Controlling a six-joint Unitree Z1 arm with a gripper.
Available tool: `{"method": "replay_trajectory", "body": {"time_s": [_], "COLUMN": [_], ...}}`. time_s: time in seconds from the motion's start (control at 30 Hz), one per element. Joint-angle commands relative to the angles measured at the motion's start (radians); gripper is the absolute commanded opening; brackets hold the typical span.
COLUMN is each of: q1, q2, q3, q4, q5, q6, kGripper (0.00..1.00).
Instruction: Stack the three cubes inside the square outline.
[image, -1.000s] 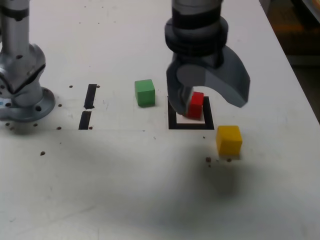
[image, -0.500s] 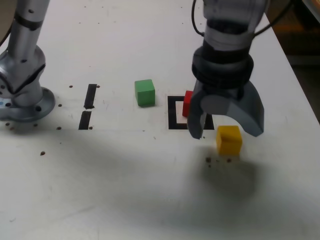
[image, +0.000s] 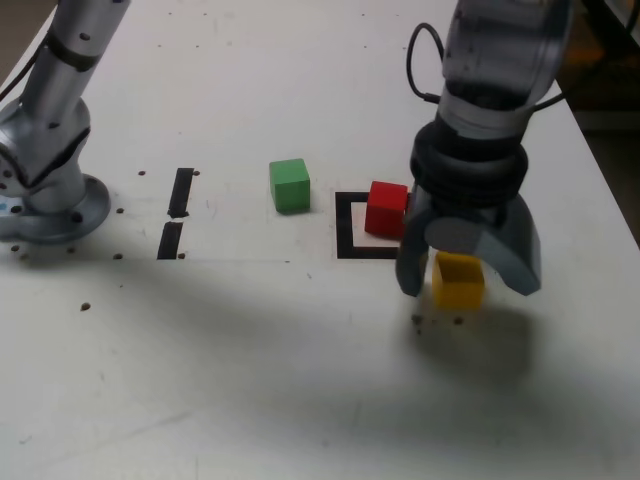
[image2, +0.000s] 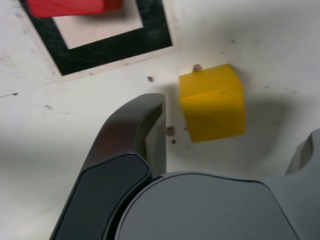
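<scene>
Exterior view: smooth grey hand (image: 468, 272) spread open astride the matte yellow cube (image: 458, 280); red cube (image: 386, 209) sits inside the black tape square outline (image: 346, 228).

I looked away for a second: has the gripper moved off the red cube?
Yes. The gripper, jaws open, has shifted from the square outline toward the exterior view's right and nearer the camera, now straddling the yellow cube. The red cube sits in the outline.

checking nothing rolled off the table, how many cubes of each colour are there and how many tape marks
red cube: 1
yellow cube: 1
green cube: 1
black tape square outline: 1
short black tape strips: 2
total: 3 cubes, 3 tape marks, 6 things
</scene>
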Motion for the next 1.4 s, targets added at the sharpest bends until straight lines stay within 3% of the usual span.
{"method": "replay_trajectory", "body": {"time_s": [0.0, 0.17, 0.33, 0.5, 0.63, 0.73, 1.37], "q1": [0.007, 0.019, 0.028, 0.034, 0.035, 0.035, 0.023], "q2": [0.017, 0.037, 0.04, 0.04, 0.043, 0.045, 0.011], "q3": [-0.012, -0.023, -0.021, -0.017, -0.017, -0.016, 0.02], "q4": [0.0, 0.004, 0.009, 0.003, -0.016, -0.032, -0.035], "q5": [-0.001, 0.002, 0.005, 0.005, 0.003, 0.002, 0.01], "q6": [0.003, 0.007, 0.005, 0.002, 0.009, 0.018, 0.023], "kGripper": [0.93, 0.89, 0.73, 0.49, 0.21, 0.09, 0.05]}}
